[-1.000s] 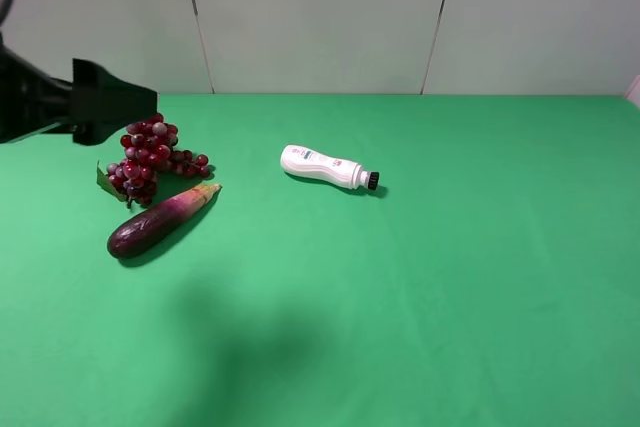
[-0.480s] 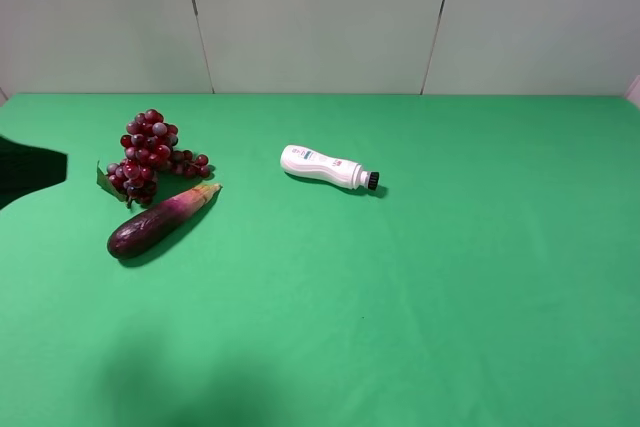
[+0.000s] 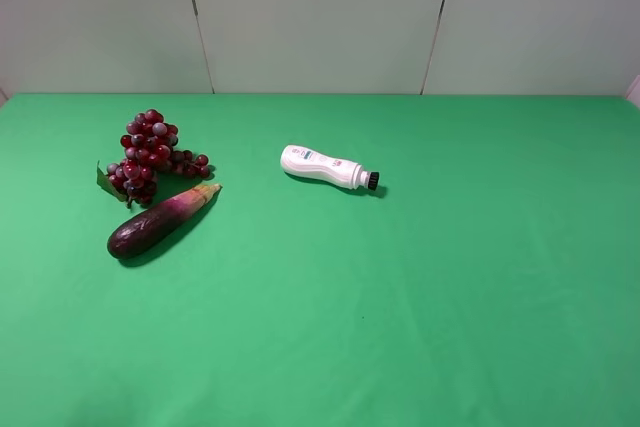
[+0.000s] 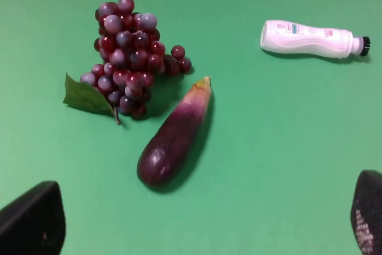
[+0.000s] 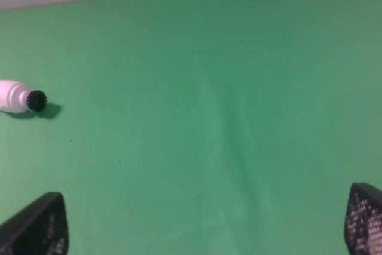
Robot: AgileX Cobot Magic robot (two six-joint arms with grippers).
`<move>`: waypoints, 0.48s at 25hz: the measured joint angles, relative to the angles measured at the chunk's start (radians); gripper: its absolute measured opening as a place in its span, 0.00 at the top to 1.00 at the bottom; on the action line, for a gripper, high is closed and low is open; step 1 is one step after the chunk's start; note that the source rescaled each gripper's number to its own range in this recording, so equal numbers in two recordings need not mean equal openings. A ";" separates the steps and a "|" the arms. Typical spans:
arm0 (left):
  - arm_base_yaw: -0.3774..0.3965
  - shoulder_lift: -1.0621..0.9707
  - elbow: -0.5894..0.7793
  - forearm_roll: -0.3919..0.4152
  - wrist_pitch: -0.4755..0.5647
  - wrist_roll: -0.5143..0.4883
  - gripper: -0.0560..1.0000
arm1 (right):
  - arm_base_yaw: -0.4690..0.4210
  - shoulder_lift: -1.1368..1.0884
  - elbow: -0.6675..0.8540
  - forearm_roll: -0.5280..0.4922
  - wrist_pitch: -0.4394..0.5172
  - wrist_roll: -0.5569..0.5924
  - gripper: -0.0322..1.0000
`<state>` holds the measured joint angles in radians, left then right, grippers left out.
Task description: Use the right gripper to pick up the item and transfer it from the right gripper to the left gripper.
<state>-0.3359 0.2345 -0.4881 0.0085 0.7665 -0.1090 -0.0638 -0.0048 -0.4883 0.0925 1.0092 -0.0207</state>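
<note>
— Both of my grippers sit at the edges of their own wrist views, and neither arm shows in the high camera. My right gripper (image 5: 206,225) has its two mesh-faced fingertips (image 5: 365,219) spread wide at opposite corners, with only bare green cloth between them. It holds nothing.

— And the left one?

— My left gripper (image 4: 206,219) stands just as wide, its black fingertips (image 4: 33,219) far apart and empty, hanging over the produce without touching it.

— Where is the bunch of grapes?

— Far left of the green table (image 3: 450,297), toward the back wall. The bunch of grapes (image 3: 148,156) lies flat on the cloth, dark red and purple. Its long axis runs from the back of the table toward the front. The fuller end of the cluster points at the wall, and the near end carries a green leaf (image 4: 86,97) that sticks out toward the table's left edge. A short spur of berries juts off to the right.

— What is beside it?

— A purple eggplant (image 3: 160,220) lies just in front, slanted, its pale stem end close to that spur; I cannot tell if they touch. A white bottle (image 3: 325,167) with a black cap (image 5: 36,100) lies on its side well apart, near the middle, cap pointing right.
</note>
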 joint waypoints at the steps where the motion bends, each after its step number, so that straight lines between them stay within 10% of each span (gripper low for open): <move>1: 0.000 -0.017 0.000 0.000 0.022 0.010 0.00 | 0.000 0.000 0.000 0.000 0.000 0.000 0.00; 12: 0.000 -0.076 0.000 -0.031 0.080 0.109 0.00 | 0.000 0.000 0.000 0.000 0.000 0.000 0.00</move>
<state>-0.3359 0.1581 -0.4877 -0.0222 0.8468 0.0000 -0.0638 -0.0048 -0.4883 0.0925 1.0092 -0.0207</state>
